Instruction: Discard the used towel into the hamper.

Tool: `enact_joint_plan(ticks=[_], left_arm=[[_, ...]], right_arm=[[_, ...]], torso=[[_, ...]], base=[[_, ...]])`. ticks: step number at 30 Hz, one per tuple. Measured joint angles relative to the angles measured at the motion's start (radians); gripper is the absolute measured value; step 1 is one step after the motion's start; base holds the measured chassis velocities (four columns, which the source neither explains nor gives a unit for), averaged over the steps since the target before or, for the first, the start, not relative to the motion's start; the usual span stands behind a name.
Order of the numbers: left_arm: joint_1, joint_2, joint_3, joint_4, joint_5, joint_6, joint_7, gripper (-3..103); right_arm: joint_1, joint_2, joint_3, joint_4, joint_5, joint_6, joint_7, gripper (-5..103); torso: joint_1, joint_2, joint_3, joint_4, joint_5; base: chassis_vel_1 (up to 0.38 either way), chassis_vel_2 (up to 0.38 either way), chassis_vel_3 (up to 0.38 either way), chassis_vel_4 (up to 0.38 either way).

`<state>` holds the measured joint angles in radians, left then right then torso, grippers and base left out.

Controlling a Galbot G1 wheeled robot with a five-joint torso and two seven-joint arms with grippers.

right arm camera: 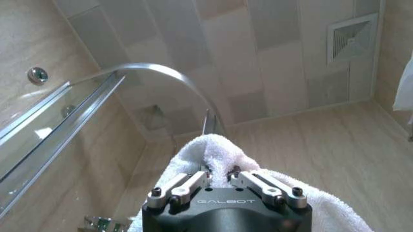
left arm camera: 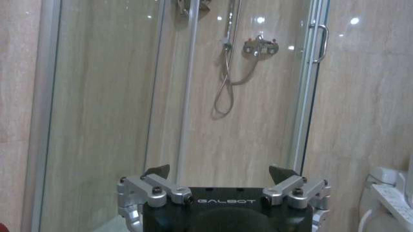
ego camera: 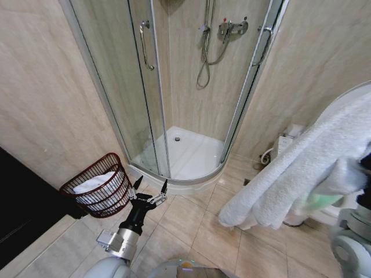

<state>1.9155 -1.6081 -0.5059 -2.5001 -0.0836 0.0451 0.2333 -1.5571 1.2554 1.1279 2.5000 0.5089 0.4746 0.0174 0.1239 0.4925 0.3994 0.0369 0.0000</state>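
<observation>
Gleaming beige floor tiles point(ego camera: 191, 226), glass shower cubicle point(ego camera: 174, 87); left gripper point(ego camera: 151, 186) jaws apart, right gripper point(right arm camera: 219, 180) pinching towel point(ego camera: 290, 174).

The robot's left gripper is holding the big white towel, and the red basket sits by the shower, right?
Not quite. The right gripper holds the white towel, as the right wrist view shows. The left gripper is open. The red basket does sit by the shower.

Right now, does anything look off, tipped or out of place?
The hamper stands upright by the wall beside the shower, with white cloth already inside. The towel hangs from the shut right gripper. The left gripper is open, empty.
</observation>
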Motion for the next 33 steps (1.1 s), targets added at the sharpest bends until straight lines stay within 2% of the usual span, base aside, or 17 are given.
enact_joint_plan(ticks=[33], left_arm=[[0.0, 0.0, 0.0, 0.0, 0.0, 0.0, 0.0, 100]], right_arm=[[-0.003, 0.008, -0.013, 0.0, -0.004, -0.016, 0.007, 9]], torso=[[0.053, 0.133, 0.08, 0.0, 0.0]], base=[[0.0, 0.0, 0.0, 0.0]])
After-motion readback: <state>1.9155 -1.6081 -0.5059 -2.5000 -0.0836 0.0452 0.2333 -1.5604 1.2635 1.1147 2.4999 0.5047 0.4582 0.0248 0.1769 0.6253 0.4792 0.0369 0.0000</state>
